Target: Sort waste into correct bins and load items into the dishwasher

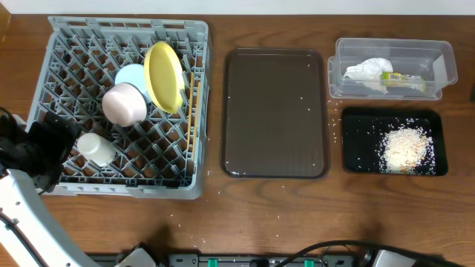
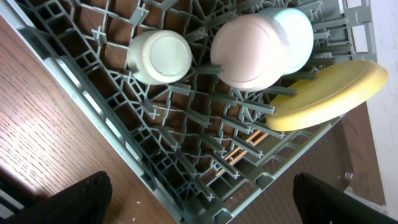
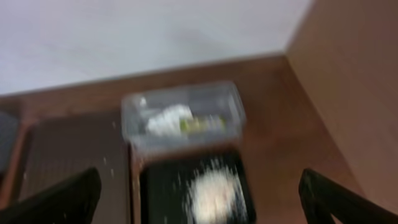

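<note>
- While the left gripper gapes empty, cup and plate stand in the dish rack ahead of it
- Right gripper open too; tissue lies in the clear tub beyond it

The setting reads as a robotics lab bench staged as a canteen dish-return station, not a lived-in kitchen. A bare wood-grain worktop meets a plain white wall. Squared up in a row sit a grey commercial dish rack at left, a brown serving tray, then a clear tub and black tray at right. Cables and a white robot arm line the near edge
</note>
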Available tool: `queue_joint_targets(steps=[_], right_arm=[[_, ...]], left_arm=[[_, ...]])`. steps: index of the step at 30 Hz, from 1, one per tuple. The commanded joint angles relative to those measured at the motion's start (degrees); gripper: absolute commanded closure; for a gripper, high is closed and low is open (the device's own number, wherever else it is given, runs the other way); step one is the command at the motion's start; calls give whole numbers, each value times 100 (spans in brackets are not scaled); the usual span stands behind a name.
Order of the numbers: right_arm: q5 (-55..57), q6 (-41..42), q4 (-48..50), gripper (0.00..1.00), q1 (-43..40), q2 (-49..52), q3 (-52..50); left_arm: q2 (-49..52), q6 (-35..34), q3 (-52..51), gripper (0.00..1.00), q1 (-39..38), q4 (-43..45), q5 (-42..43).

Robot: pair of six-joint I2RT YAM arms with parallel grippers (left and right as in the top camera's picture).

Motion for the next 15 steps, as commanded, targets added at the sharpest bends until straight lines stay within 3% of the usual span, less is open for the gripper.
queue_joint_targets(steps=[1,6,15], right_arm=[[-63,-160,-452,1,-315,-260,24],[-52,-155,-1119,1,-356,-619,22],[-20,122,-1117,1,-356,-1198,-9]], left_arm=[[17,-11,72,6,31,-17,-31],[17,-11,72,6,31,-17,-31],[17,-11,72,6,31,-17,-31]])
